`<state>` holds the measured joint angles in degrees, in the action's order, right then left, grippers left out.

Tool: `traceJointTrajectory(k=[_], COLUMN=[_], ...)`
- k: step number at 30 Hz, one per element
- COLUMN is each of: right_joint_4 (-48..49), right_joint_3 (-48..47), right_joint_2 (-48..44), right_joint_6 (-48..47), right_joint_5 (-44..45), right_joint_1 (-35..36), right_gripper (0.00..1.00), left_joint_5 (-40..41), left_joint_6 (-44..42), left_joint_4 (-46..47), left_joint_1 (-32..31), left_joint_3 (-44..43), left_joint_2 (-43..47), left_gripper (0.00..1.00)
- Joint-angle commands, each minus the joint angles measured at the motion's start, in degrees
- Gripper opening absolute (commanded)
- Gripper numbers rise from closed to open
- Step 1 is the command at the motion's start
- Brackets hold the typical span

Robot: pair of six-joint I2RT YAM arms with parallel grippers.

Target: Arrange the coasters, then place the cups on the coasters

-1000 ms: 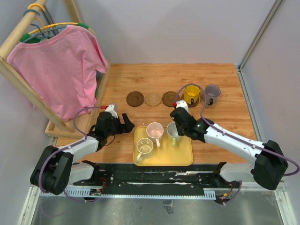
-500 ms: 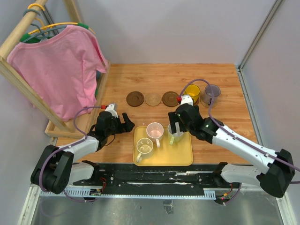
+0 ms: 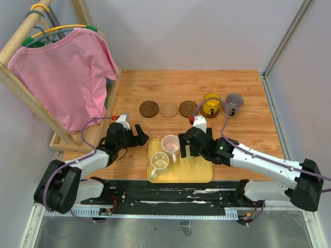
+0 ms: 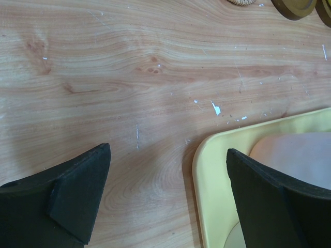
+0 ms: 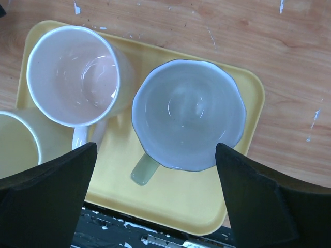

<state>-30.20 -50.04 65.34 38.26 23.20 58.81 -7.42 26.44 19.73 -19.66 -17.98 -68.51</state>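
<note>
right gripper (image 5: 156,150): jaws went from near-shut to full wide in the last second, nothing held, and it slid in over the yellow tray (image 5: 196,201). It straddles the white-green cup (image 5: 189,113) mid-frame in the wrist view. The pink cup (image 5: 72,75) is upper left and the cream cup (image 5: 15,144) at the left edge. Reads as lining up pick three.

Top view: yellow cup (image 3: 211,103) and grey-purple cup (image 3: 234,102) look seated on coasters right of centre, with three bare coasters (image 3: 168,109) to their left. left gripper (image 4: 168,150) is wide and empty, beside the tray's left edge.

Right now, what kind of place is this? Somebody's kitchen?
Probably a robot practice booth, not a kitchen. Two robot arms are bolted to a wooden table, plain grey walls box it in, and a pink shirt hangs beside a tray of cups.
</note>
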Motion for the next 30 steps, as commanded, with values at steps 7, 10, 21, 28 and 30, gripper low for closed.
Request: traceJointTrajectory(k=[7,10,21,28,30], right_joint_4=[-10.9,-13.1,-13.2,-12.3,-12.1], right_joint_3=[-0.9,-2.0,-8.8,-10.9,-11.1], right_joint_2=[5.0,6.5,10.9,13.3,14.2], right_joint_6=[15.7,16.8,9.4,6.1,5.7], right_joint_5=[10.9,12.7,16.3,17.5,16.5], right_joint_1=[4.0,5.2,6.7,6.5,6.5], right_gripper=[0.98,0.98,0.98,0.99,0.99], left_joint_5=[-0.3,-0.5,-0.8,-1.0,-1.1], left_joint_6=[-0.1,-0.1,0.6,0.8,0.8], left_joint_4=[1.7,2.0,2.8,3.3,3.4], left_joint_1=[-0.4,-0.5,-0.4,-0.4,-0.4], left_joint_3=[0.7,0.8,0.4,0.3,0.3], left_joint_2=[1.8,1.4,0.2,-0.8,-0.9], left_gripper=[0.97,0.97,0.97,0.97,0.97])
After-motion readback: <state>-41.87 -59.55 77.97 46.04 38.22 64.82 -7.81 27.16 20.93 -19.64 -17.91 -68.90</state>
